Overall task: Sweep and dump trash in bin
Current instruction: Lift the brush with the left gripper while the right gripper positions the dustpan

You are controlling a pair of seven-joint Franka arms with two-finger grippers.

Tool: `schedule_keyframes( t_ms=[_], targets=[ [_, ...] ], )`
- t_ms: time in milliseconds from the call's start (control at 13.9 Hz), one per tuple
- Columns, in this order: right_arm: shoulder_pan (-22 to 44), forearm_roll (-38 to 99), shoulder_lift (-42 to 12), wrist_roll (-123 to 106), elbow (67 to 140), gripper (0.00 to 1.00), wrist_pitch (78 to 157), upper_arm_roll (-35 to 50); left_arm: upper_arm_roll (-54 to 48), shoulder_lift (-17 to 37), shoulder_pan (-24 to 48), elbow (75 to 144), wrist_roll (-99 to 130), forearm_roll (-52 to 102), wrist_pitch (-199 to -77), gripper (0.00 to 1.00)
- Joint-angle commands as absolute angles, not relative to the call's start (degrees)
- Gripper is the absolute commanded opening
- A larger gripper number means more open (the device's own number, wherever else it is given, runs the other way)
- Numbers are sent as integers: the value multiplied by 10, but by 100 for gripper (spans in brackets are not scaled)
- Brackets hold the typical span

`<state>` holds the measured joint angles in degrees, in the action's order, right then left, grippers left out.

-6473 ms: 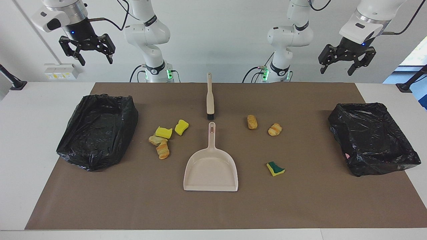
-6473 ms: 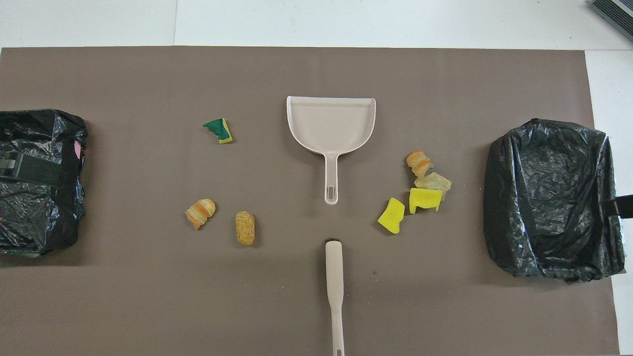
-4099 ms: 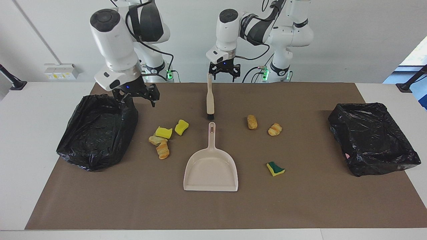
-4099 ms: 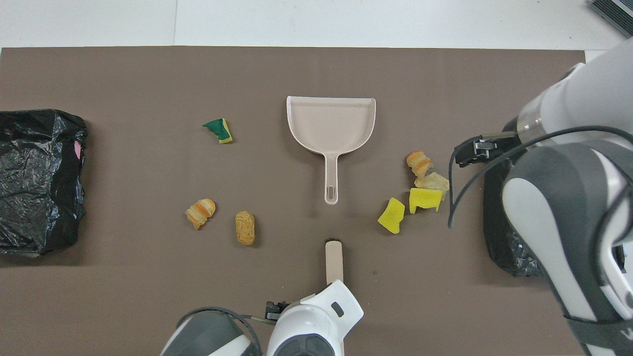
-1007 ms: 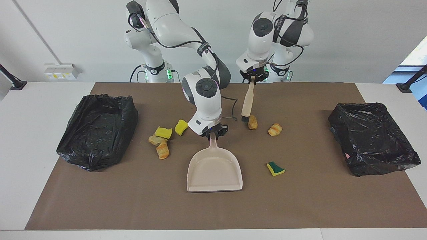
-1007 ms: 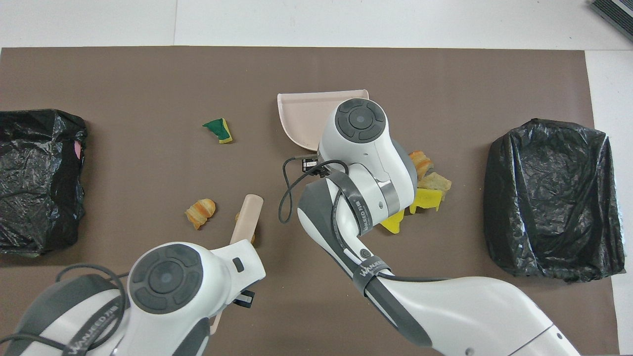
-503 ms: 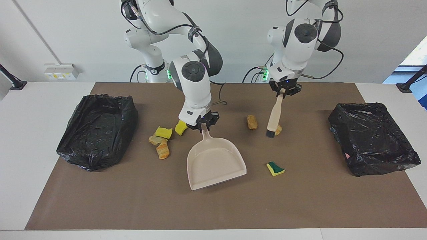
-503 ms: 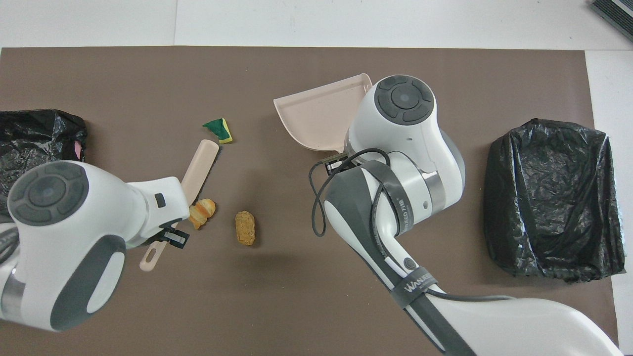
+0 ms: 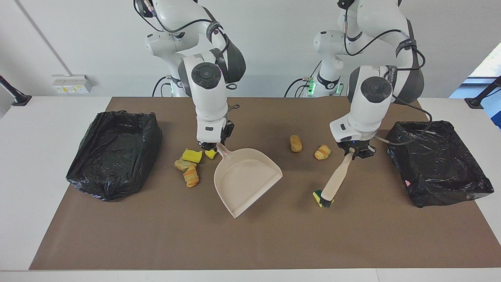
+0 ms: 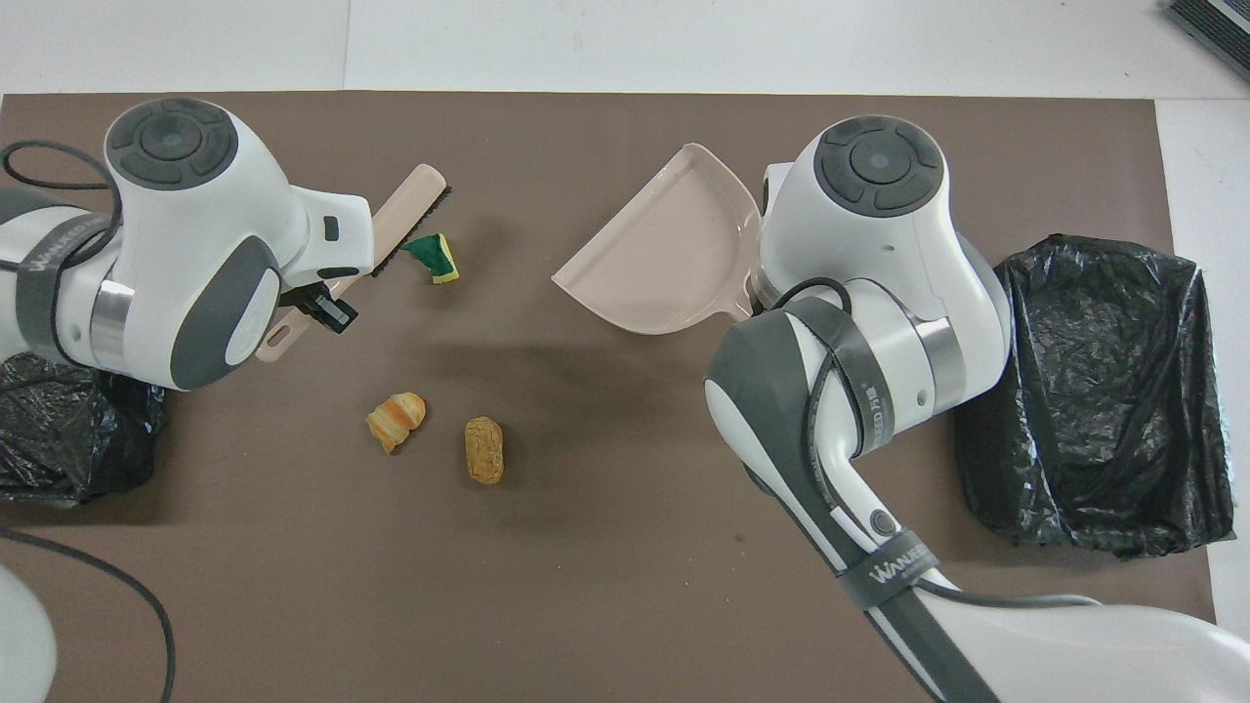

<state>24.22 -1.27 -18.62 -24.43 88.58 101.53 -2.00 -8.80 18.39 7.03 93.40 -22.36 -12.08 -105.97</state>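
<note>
Beige dustpan [image 9: 247,178] hangs tilted from the right pincer [image 9: 216,145], clamped on its handle, its mouth turned toward the brush [image 9: 336,183], likely to catch sweepings; the left pincer [image 9: 354,152] grips the brush handle, bristles beside the green-and-yellow sponge [image 10: 432,257]; two bread pieces [image 9: 296,143] lie near it; only the facing view shows the yellow sponges [image 9: 192,155] under the right pincer, hidden overhead by the arm.

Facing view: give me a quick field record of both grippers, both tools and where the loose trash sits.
left gripper: shut on brush handle
brush: tilted, bristles at the green-and-yellow sponge piece
right gripper: shut on dustpan handle
dustpan: mouth turned toward the left arm's end
bread pieces: two, loose, nearer the robots than the sponge piece
cluster: sponge and bread bits beside the dustpan
bins: one at each end
</note>
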Motion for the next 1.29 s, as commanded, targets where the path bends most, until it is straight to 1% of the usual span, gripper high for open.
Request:
schedule_keyframes(
  t_ms=[0, 72, 216, 432, 575, 647, 791, 935, 1079, 1223],
  targets=[
    [238, -32, -165, -374, 912, 0, 1011, -16, -76, 267, 69, 814, -254, -129, -1041, 0],
    [234, -32, -162, -413, 925, 0, 1004, -16, -76, 283, 68, 796, -268, -131, -1044, 0],
    [236, -35, -147, -459, 947, 0, 1005, -16, -67, 298, 65, 794, -357, -140, -1062, 0],
    [243, -55, -141, -471, 969, 0, 1016, -15, -62, 302, 57, 801, -398, -135, -1079, 0],
    [265, -54, -138, -460, 997, 0, 1033, -14, -62, 307, 48, 809, -417, -135, -1104, 0],
    [265, -53, -132, -461, 1008, 0, 1040, -14, -62, 306, 47, 833, -425, -136, -1120, 0],
    [267, -54, -119, -461, 1032, 0, 1047, -14, -62, 298, 47, 848, -498, -137, -1115, 0],
    [277, -58, -94, -465, 1078, 0, 1072, -13, -61, 278, 45, 888, -578, -139, -1122, 0],
    [288, -59, -73, -461, 1120, 0, 1103, -13, -59, 261, 46, 917, -584, -141, -1113, 0],
    [291, -59, -69, -465, 1127, 0, 1103, -12, -60, 235, 47, 960, -584, -141, -1111, 0]
  ],
)
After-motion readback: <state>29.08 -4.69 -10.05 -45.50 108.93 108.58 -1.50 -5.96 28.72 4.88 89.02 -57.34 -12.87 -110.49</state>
